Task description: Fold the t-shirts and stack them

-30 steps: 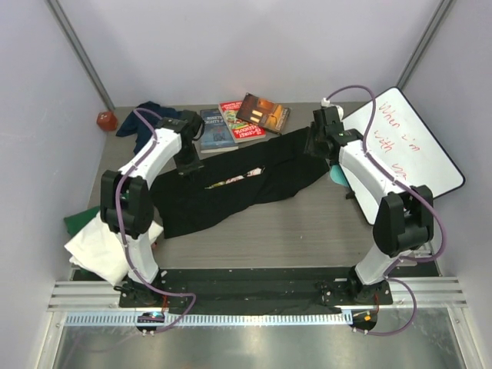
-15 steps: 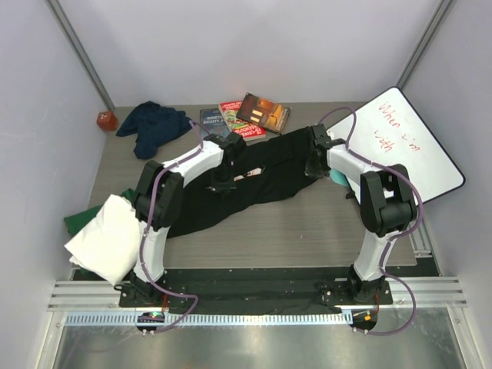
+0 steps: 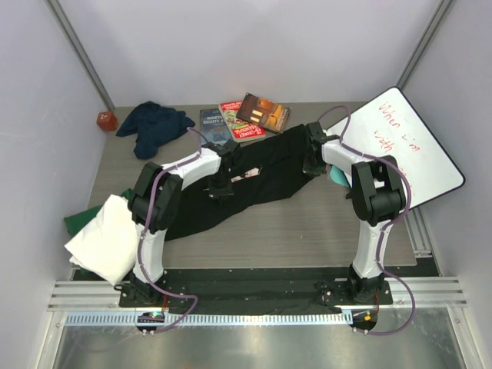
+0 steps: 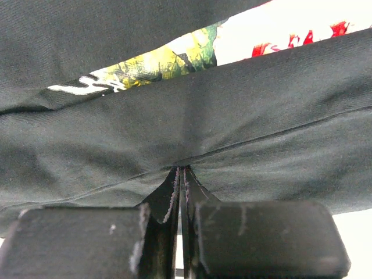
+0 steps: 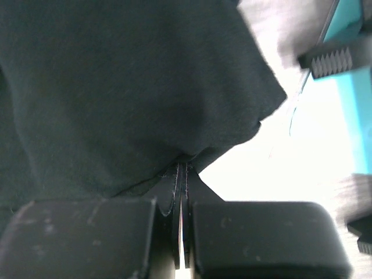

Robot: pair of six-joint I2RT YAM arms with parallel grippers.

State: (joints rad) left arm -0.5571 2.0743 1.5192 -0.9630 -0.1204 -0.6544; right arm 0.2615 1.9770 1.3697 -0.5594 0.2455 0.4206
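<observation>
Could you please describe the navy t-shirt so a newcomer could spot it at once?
Look to the table's far left corner, by the small reddish object. The navy t-shirt lies just right of it, left of the books: the only crumpled dark blue heap, whereas the black shirt lies spread.

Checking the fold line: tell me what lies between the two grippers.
Only the black t-shirt, from left gripper to right gripper, in the top view.

Fig., my overhead view: grey wood-grain tabletop (image 3: pixel 307 227) enclosed by pale lilac walls (image 3: pixel 254 46); whiteboard (image 3: pixel 411 146) at right; aluminium rails (image 3: pixel 77 296) along near edge; evenly lit.
</observation>
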